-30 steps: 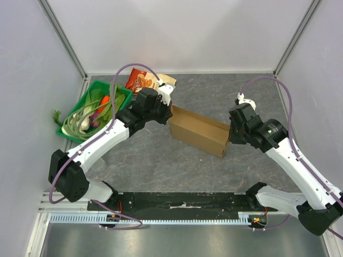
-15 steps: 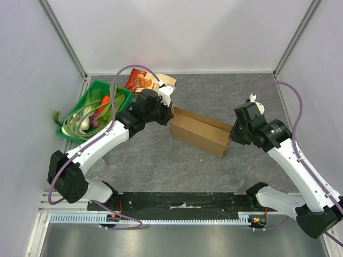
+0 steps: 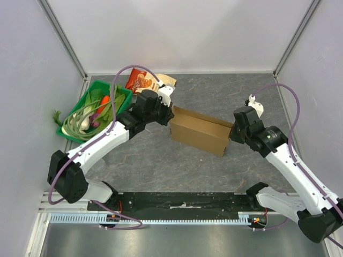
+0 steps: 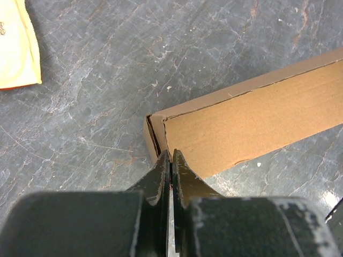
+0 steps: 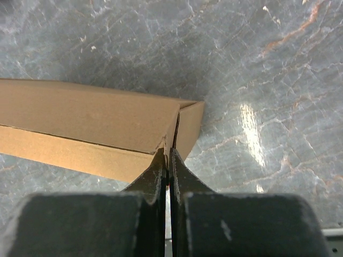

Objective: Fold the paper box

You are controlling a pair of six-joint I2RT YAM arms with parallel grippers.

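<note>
Holding both short ends of the paper box (image 3: 201, 131), open at the top near the table's middle, with left gripper (image 4: 170, 155) and right gripper (image 5: 168, 152) each pinching a thin cardboard end wall, seemingly to seat the end flaps; beyond, snack bag (image 3: 140, 81) and green basket (image 3: 102, 83) toward the far-left corner.

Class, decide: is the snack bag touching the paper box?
Apart. The left wrist view shows bare table between the snack bag and the near end of the paper box.
</note>
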